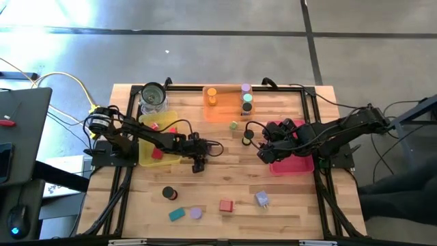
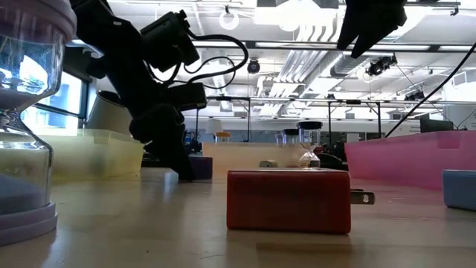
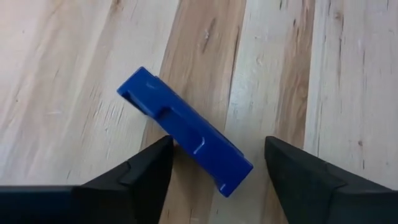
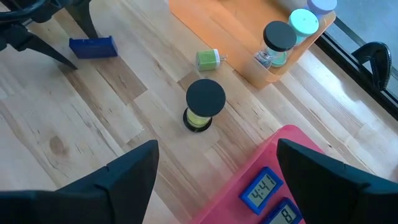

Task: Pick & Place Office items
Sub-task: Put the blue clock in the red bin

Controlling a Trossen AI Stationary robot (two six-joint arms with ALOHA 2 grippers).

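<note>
Now at table centre, slightly toward 9 o'clock: left gripper (image 3: 216, 163) down low over a dark-blue block (image 3: 185, 129), fingers (image 3: 144, 168) spread on either side of it, one tip just touching its edge, no pinch yet. Block lying flat on the wooden table (image 1: 225, 184), skewed across the gap between the tips.

Toward 3 o'clock: right gripper (image 4: 216, 163) hanging above the pink tray's (image 1: 293, 166) near edge, fingers wide apart, nothing between them. Below it, a black-capped cylinder (image 4: 203, 104) standing upright on bare wood, with a small green piece (image 4: 208, 58) just beyond (lying on its side, near the orange tray).

At 12 o'clock: orange tray (image 1: 222, 113) holding an orange cylinder (image 1: 212, 96) and, along its right-hand side, a row of capped cylinders, lavender (image 1: 246, 87), teal (image 1: 247, 98), black (image 1: 247, 107). Toward 10 o'clock: glass jar (image 1: 153, 96), and beside it a yellow tray (image 1: 147, 152) with red pieces inside, partly hidden by the left arm.

Toward 6 o'clock, loose on the wood: a black cylinder (image 1: 168, 194), a teal block (image 1: 177, 214), a lavender round piece (image 1: 196, 213), a red block (image 1: 226, 205) and a lavender block (image 1: 262, 199), all well apart from both grippers.

In the pink tray, two small blue clocks (image 4: 273, 196) (digits showing).
</note>
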